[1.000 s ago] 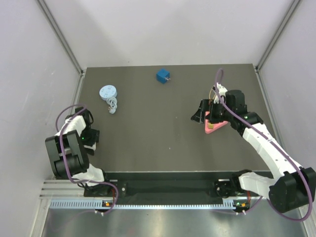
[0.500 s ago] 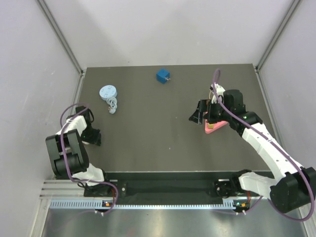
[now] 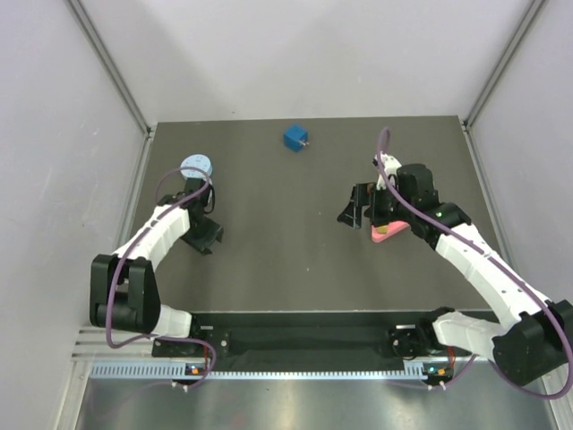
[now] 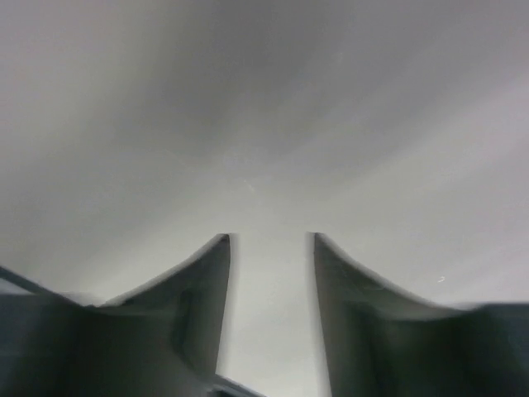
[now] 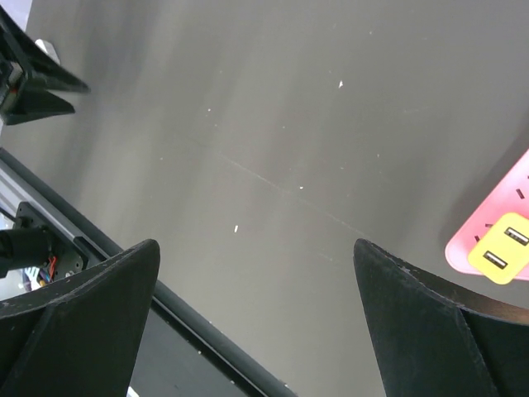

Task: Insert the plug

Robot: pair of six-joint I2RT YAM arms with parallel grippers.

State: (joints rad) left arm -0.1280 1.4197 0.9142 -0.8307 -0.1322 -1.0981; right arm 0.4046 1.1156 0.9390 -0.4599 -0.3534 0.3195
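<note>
The right hand (image 3: 356, 207) hung spread wide beside the pink power strip (image 3: 392, 231); the left hand (image 4: 271, 239) stood slightly parted, empty.

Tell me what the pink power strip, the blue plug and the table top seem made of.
Pink power strip: likely moulded plastic, smooth with a slight sheen; even colour, rounded edge.
Blue plug: probably hard plastic, boxy and evenly coloured; too small for its finish.
Table top: dark, matte sheet showing fine scratches and specks; material unclear.
</note>
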